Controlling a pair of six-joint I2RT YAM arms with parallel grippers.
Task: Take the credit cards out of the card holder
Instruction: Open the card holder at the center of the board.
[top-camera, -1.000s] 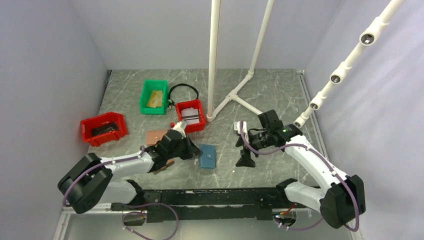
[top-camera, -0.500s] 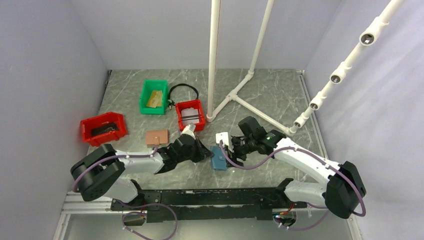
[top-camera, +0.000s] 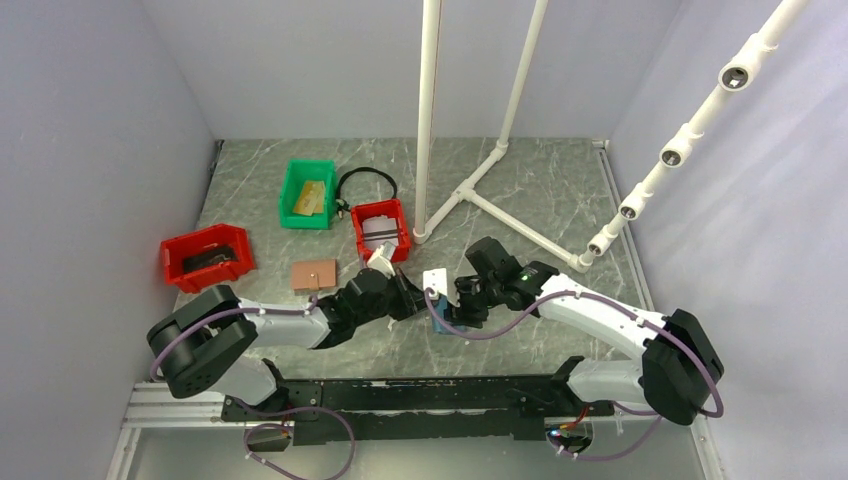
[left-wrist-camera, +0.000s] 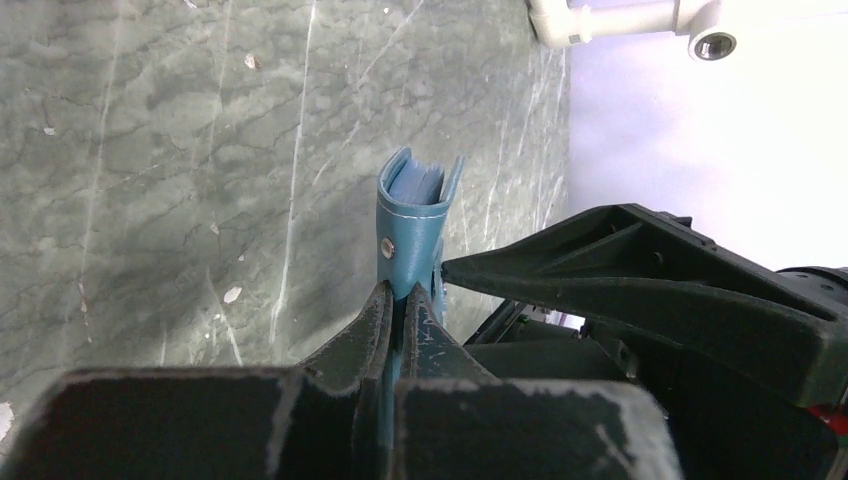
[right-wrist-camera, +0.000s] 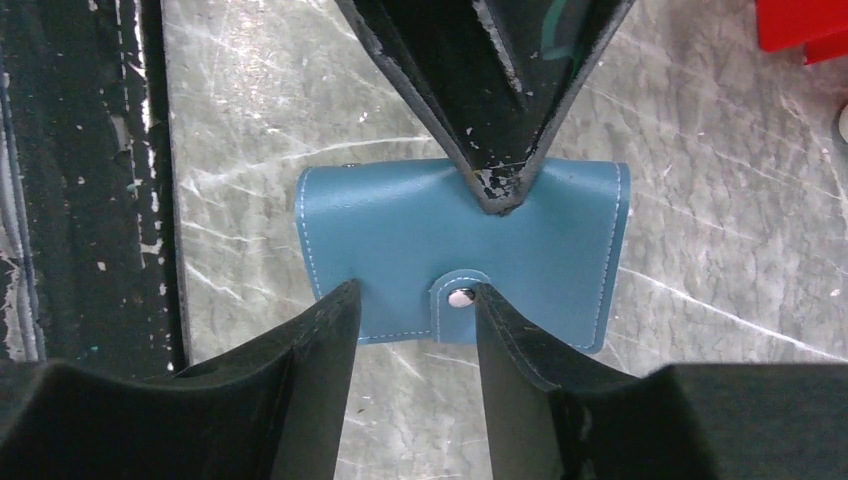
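Two arms are meeting at the card holder (top-camera: 441, 318) near the front of the table (top-camera: 560, 190). The left gripper (left-wrist-camera: 402, 300) is clenching one long edge of the blue holder, fingers pressed flat on the leather, apparently to anchor it for the other arm. The right gripper (right-wrist-camera: 415, 300) is hovering at the opposite edge with jaws apart, straddling the snap tab (right-wrist-camera: 460, 297) without pinching it, so it is grasping nothing. The holder is sitting folded between the two grippers with the tab snapped down; whether it is resting on the marble or hanging just off it cannot be told. No cards are showing; only pale layers are peeking from one end in the left wrist view, so they are presumably inside. The step in hand looks like popping the snap; a weak left hold could let the holder slide with the pull.
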